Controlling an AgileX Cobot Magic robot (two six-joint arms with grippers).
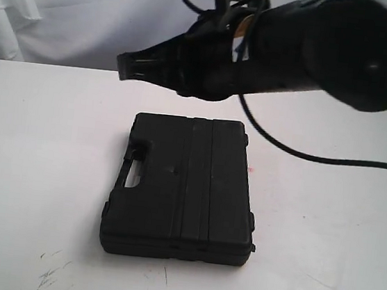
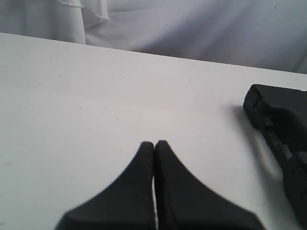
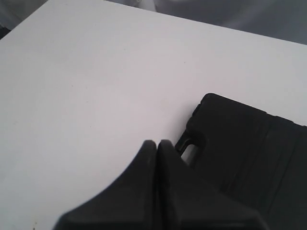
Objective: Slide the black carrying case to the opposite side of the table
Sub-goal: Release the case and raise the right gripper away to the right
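The black carrying case (image 1: 185, 186) lies flat near the middle of the white table (image 1: 30, 168), its handle cut-out (image 1: 133, 174) facing left. My right gripper (image 1: 123, 66) is shut and empty, reaching in from the upper right and hovering beyond the case's far left corner. In the right wrist view its closed tips (image 3: 156, 142) sit just off the case (image 3: 254, 153), next to the handle slot. My left gripper (image 2: 154, 143) is shut and empty over bare table; the case (image 2: 283, 129) shows only at that view's edge. The left arm is out of the exterior view.
A black cable (image 1: 318, 158) trails from the right arm over the table to the right of the case. A tiny red dot (image 1: 250, 169) lies right of the case, dark scuffs (image 1: 49, 275) mark the front. A white curtain (image 1: 69, 12) hangs behind the far edge.
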